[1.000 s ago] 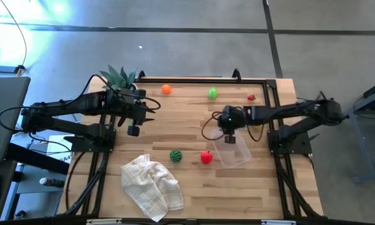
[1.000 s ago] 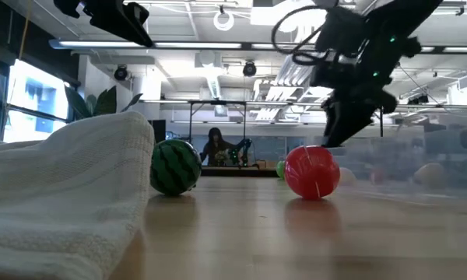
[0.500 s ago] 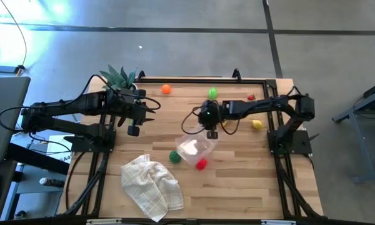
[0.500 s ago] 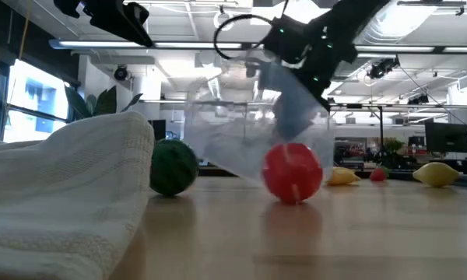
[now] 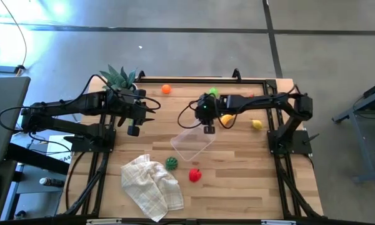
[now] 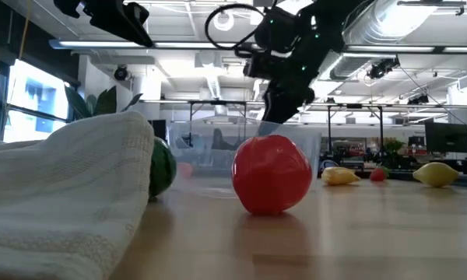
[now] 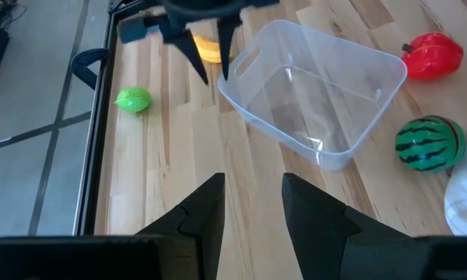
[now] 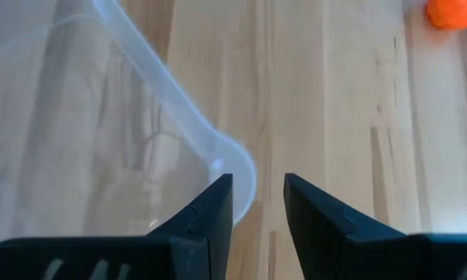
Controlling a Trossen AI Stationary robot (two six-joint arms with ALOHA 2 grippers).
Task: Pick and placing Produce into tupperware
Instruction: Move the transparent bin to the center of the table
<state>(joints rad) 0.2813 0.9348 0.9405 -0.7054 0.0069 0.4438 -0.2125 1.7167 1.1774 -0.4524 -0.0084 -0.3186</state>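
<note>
The clear tupperware (image 5: 192,143) lies flat on the table's middle, open side up and empty (image 7: 315,85). My right gripper (image 5: 208,129) is open above the tub's far right corner, one finger over the inside and one outside (image 8: 258,187). My left gripper (image 5: 133,130) hovers open to the tub's left, touching nothing (image 7: 253,187). The red piece (image 5: 194,175) and striped melon (image 5: 171,163) sit near the cloth. The yellow banana (image 5: 225,118) and another yellow piece (image 5: 256,124) lie right of the tub. The orange ball (image 5: 166,89) and a green piece (image 5: 212,92) lie by the far edge. My right gripper's fingers (image 8: 218,204) stand astride the tub's corner rim (image 8: 245,173) from above, pointing down. Bare wood shows between the rim and the outer finger. Whether the inner finger touches the rim, I cannot tell. The tub rests flat on the table.
A white checked cloth (image 5: 153,185) lies crumpled at the near left and fills the left of the low view (image 6: 62,187). A spiky green plant (image 5: 119,77) stands at the far left corner. A black frame (image 5: 272,84) edges the table.
My right gripper has swept from the table's right toward the middle and far side, carrying the tub. The tub was tipped up half a second ago and now lies flat. The red piece and the melon have rolled toward the near edge.
</note>
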